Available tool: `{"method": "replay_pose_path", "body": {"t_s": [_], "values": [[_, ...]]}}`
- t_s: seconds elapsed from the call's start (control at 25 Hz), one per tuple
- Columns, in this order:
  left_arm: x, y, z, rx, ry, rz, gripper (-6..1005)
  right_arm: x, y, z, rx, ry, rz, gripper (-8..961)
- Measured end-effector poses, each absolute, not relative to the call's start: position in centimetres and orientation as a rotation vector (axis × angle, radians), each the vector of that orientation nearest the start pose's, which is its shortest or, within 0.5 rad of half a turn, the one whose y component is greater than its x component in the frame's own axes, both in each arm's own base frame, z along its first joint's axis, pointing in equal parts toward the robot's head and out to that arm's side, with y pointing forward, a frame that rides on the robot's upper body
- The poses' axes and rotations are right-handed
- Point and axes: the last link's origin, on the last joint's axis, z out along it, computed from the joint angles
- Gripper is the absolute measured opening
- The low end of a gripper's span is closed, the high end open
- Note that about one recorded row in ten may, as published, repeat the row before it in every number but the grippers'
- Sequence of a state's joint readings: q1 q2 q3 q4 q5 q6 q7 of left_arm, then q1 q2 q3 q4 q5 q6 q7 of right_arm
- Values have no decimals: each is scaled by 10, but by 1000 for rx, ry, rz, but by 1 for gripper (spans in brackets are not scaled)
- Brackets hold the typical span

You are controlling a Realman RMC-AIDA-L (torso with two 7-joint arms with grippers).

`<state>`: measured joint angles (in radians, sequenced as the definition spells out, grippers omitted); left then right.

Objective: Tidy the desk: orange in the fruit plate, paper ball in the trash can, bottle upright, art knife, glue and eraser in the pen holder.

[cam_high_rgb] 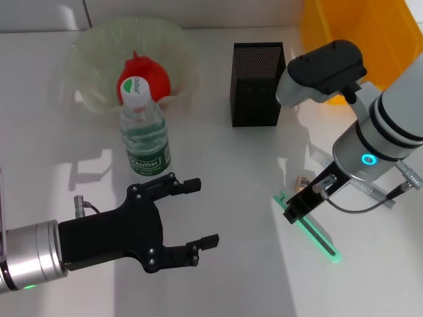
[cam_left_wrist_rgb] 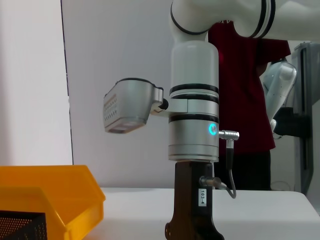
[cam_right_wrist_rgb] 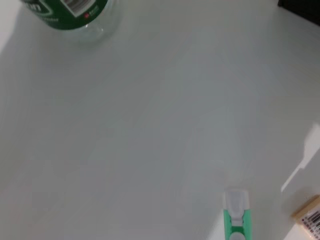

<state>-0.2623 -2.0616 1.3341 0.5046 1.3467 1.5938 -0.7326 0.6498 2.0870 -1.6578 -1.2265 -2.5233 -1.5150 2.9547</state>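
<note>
Left gripper (cam_high_rgb: 197, 214) fingers spread, empty, nr upright bottle (cam_high_rgb: 144, 135); right gripper (cam_high_rgb: 305, 200) fingers unclear, at art knife (cam_high_rgb: 316, 232).

L arm enters head view from lower left, forearm roughly level, silver wrist cuff, black palm. L gripper (cam_high_rgb: 198, 214) fingers spread wide apart, pointing right, holding nothing, hovering above surface. R arm comes in from upper right, white links w/ black bands, blue-lit ring at wrist, pitched steeply down. R gripper (cam_high_rgb: 296, 206) low near surface; fingers mostly hidden by own wrist, can't tell state. L wrist view: R arm stands vertical, cable plugged at wrist.
</note>
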Motion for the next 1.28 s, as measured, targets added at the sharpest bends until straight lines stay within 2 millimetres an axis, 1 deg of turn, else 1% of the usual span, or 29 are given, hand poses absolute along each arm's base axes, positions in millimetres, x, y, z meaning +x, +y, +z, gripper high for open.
{"method": "replay_pose_path", "body": {"t_s": [0.16, 0.28, 0.32, 0.44, 0.56, 0.64, 0.72, 0.84, 0.88, 1.04, 1.28], "values": [[-270, 234, -52, -2712, -77, -990, 829, 164, 328, -51, -2527, 1218, -550, 168], [-270, 234, -51, -2710, -76, -994, 829, 155, 331, -33, -2527, 1160, -412, 168], [-270, 234, -51, -2710, -76, -996, 829, 152, 333, -23, -2520, 1134, -341, 168], [-270, 234, -51, -2709, -76, -999, 829, 140, 337, 5, -2517, 1037, -51, 167], [-270, 234, -51, -2710, -75, -1001, 829, 132, 340, 26, -2485, 919, 227, 167], [-269, 234, -51, -2709, -73, -1002, 829, 131, 345, 34, -2437, 826, 393, 167], [-269, 235, -51, -2709, -71, -1004, 829, 129, 351, 36, -2404, 742, 542, 167], [-268, 235, -51, -2710, -68, -1006, 829, 132, 361, 35, -2368, 631, 680, 167], [-268, 235, -51, -2711, -67, -1006, 829, 136, 367, 33, -2340, 569, 743, 167], [-267, 235, -51, -2713, -69, -1009, 829, 141, 371, 31, -2304, 467, 807, 168], [-267, 235, -52, -2715, -77, -1013, 829, 163, 375, 28, -2196, 329, 892, 168]]}}
